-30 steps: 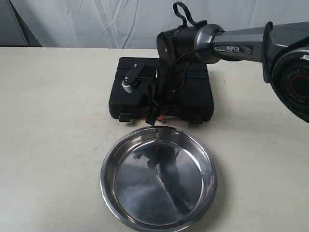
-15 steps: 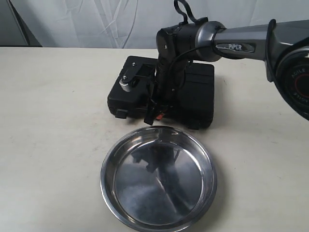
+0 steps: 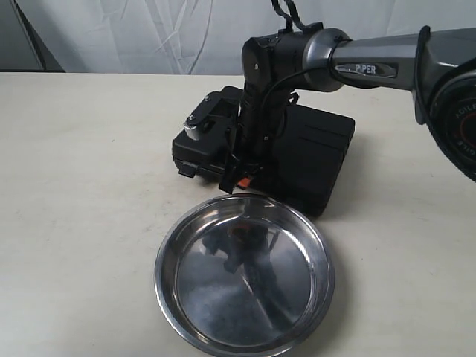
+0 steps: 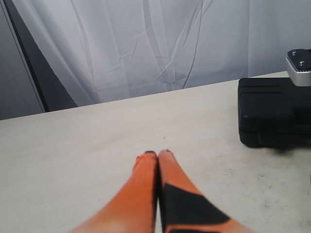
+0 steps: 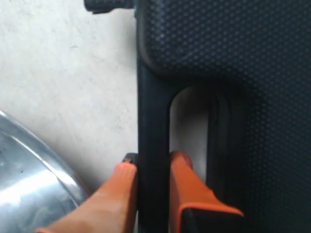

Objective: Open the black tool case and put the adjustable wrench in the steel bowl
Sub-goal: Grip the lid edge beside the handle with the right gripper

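The table (image 3: 74, 186), pale and matte, fills most of the exterior view and is backed by a white curtain (image 3: 149, 33) along its far edge. The right arm (image 3: 372, 63) is stretched in from the right-hand edge and bent down over the middle of the table.

The black tool case (image 3: 312, 160) is found midway between the left and right edges, closer to the far edge than the bowl is. Its lid is shut and it is turned askew to the table's edges. Whether its handle side is raised off the table cannot be told. In the left wrist view one end of the case (image 4: 272, 114) is seen on the table.

The steel bowl (image 3: 244, 275) is set just beside the case, on the side facing away from the far edge. Only reflections are seen in it. Its rim (image 5: 29, 184) is also caught in the right wrist view.

The right tool (image 3: 239, 178) is clamped on the case's handle (image 5: 153, 111), the bar being pinched between the two orange fingers (image 5: 187, 179).

The left tool (image 4: 158, 154) is held over bare table, well apart from the case, with its fingers pressed together and nothing between them.
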`<move>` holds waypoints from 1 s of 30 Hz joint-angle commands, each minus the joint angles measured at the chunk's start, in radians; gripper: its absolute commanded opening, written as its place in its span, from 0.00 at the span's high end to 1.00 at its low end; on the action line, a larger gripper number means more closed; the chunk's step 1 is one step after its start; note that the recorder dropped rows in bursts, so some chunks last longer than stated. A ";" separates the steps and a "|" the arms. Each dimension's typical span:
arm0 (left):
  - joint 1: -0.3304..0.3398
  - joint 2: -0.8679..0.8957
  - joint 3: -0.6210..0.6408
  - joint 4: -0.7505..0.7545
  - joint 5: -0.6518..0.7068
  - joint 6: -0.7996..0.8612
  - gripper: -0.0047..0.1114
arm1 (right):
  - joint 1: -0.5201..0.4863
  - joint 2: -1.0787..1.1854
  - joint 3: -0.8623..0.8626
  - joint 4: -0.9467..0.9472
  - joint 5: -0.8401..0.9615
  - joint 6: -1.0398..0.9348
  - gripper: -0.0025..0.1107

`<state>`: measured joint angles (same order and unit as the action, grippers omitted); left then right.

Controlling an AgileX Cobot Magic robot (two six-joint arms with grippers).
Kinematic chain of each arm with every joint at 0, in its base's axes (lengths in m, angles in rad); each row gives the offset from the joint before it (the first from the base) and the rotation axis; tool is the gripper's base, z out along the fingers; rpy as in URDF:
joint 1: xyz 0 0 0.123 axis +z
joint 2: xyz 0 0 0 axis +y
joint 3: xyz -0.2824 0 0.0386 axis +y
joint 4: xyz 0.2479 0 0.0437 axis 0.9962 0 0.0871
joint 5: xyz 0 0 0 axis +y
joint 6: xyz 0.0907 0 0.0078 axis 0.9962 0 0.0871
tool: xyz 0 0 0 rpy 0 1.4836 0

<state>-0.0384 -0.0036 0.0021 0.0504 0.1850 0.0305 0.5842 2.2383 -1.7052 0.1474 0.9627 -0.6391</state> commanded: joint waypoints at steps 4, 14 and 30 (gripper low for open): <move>-0.004 0.004 -0.002 -0.003 -0.006 -0.001 0.96 | -0.004 -0.075 -0.003 0.012 -0.007 0.006 0.98; -0.004 0.004 -0.002 -0.003 -0.006 -0.001 0.96 | -0.004 -0.087 -0.003 0.092 0.001 0.038 0.98; -0.004 0.004 -0.002 -0.003 -0.004 -0.001 0.96 | -0.004 -0.045 -0.003 -0.006 -0.053 0.096 0.98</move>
<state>-0.0384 -0.0036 0.0021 0.0504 0.1850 0.0305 0.5860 2.2091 -1.7031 0.1490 0.9486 -0.5859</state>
